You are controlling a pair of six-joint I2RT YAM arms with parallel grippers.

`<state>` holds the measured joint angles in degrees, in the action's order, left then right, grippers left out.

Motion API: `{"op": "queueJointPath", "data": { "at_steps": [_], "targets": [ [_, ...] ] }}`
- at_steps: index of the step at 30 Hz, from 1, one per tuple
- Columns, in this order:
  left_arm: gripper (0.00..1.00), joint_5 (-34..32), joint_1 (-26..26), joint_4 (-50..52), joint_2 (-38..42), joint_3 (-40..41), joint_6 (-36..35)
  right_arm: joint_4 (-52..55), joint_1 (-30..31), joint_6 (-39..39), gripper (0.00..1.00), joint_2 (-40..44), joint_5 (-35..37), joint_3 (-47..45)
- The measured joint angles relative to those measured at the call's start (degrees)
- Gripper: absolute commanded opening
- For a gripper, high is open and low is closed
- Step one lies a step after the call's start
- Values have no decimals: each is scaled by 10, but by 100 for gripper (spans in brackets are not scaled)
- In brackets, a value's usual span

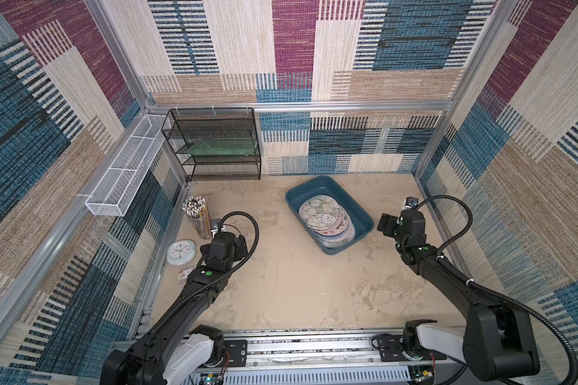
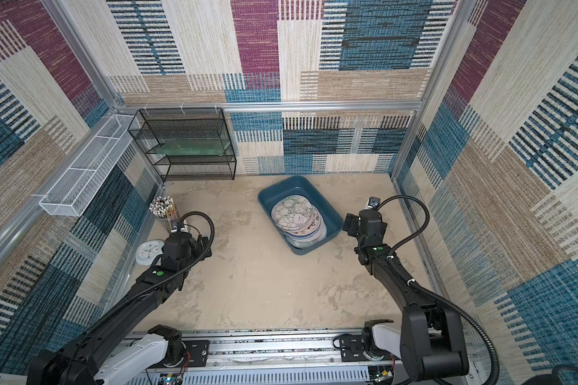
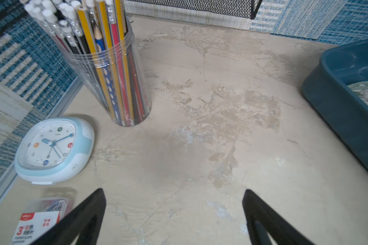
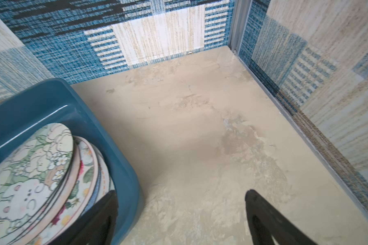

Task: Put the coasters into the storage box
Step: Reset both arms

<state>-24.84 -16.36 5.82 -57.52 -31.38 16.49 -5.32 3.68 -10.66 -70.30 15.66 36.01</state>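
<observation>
Plainly, the coasters (image 1: 324, 218) lie in a fanned, overlapping stack inside the storage box (image 1: 317, 186), which sits on the counter (image 1: 297, 283) toward 1 o'clock from its middle. The left tool (image 3: 174, 191) hangs spread and empty at 9 o'clock, near the clock (image 3: 53, 148) and the pencil jar (image 3: 115, 84). The right tool (image 4: 182, 193), also spread and empty, hangs at 3 o'clock, just beside the storage box.

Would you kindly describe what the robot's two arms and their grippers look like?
The left arm and right arm are matte black with white shoulder housings, a green dot near each wrist and a ribbed black cable hose looping alongside. The left gripper and right gripper each have two tapered black fingers.
</observation>
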Motion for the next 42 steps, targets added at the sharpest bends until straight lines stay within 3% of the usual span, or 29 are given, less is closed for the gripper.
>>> {"op": "queueJointPath", "data": {
  "at_steps": [10, 17, 22, 31, 42],
  "targets": [
    [99, -20, 0, -110, -65, 13, -110, -260, -24, 28, 95, -90, 17, -131],
    [99, -22, 10, -270, -148, 72, -182, -451, -38, 50, 95, -119, 0, -198],
    [98, 12, 31, -376, -204, 88, -223, -548, -41, 63, 95, -145, -28, -227],
    [97, 90, 81, -491, -243, 108, -242, -565, -37, 88, 95, -150, -79, -209],
    [99, 104, 118, -553, -292, 116, -208, -565, -43, 88, 95, -151, -97, -206]
  ]
}}
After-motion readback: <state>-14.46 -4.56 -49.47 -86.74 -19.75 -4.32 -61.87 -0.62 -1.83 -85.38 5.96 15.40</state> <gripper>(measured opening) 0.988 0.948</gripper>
